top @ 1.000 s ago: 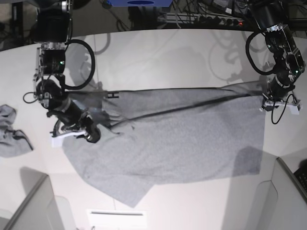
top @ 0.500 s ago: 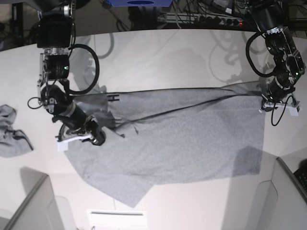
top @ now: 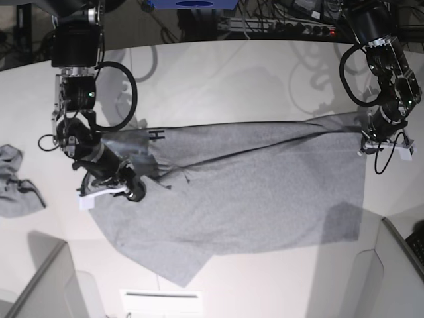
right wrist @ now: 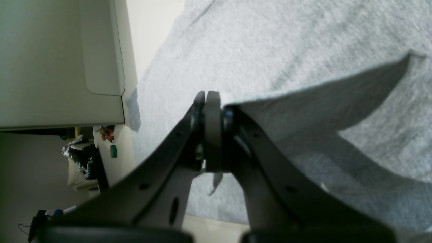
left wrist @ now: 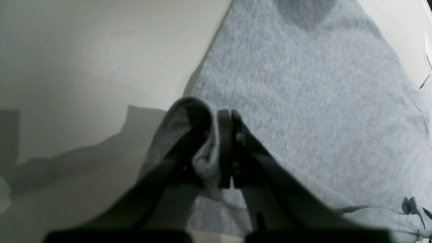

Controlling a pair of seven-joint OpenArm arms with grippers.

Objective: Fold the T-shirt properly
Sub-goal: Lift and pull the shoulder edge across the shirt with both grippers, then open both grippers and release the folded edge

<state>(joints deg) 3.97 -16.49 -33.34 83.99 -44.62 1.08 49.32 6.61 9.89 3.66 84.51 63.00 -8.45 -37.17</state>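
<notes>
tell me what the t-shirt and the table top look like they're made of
T-shirt: looks like soft knit cotton jersey, heather grey and matte; the left wrist view shows a fuzzy speckled weave, and it drapes and creases where the grippers pinch it.
Table top: smooth, hard, off-white, probably laminate or painted board; it shows soft shadows and a faint sheen, no grain.

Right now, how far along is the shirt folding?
Early. Done: both grippers have pinched an edge of the T-shirt; the left gripper and right gripper are shut on fabric. In hand: the gripped edge is lifted and stretched taut between them above the table. Left: no neat fold yet; the lower part lies spread with one skewed corner.
</notes>
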